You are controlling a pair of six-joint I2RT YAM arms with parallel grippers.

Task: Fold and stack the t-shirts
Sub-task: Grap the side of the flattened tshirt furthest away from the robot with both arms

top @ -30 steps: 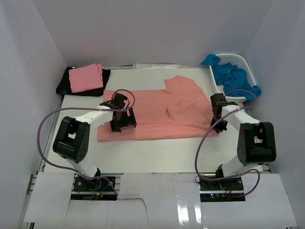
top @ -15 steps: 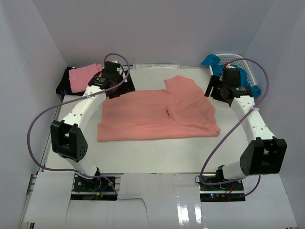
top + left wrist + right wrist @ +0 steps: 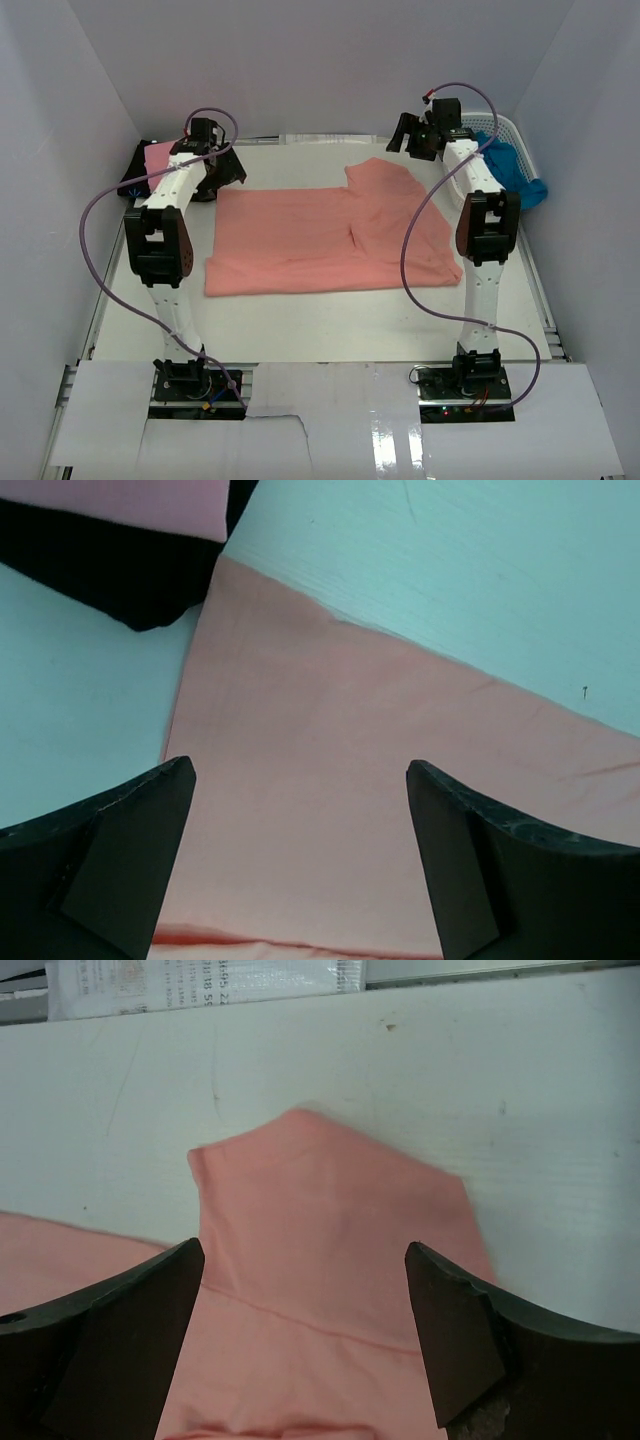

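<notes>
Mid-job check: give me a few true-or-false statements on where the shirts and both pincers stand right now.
1. The left pincer and right pincer are both open and hold nothing. True.
2. The pink shirt lies on the black shirt at the far left corner of the table. True.
3. The blue shirts are spread flat on the table. False: they lie bunched in the white basket.
4. The salmon shirt is folded small on the pink shirt. False: it lies spread across the table.
5. The right pincer hangs over the salmon shirt's sleeve. True.
</notes>
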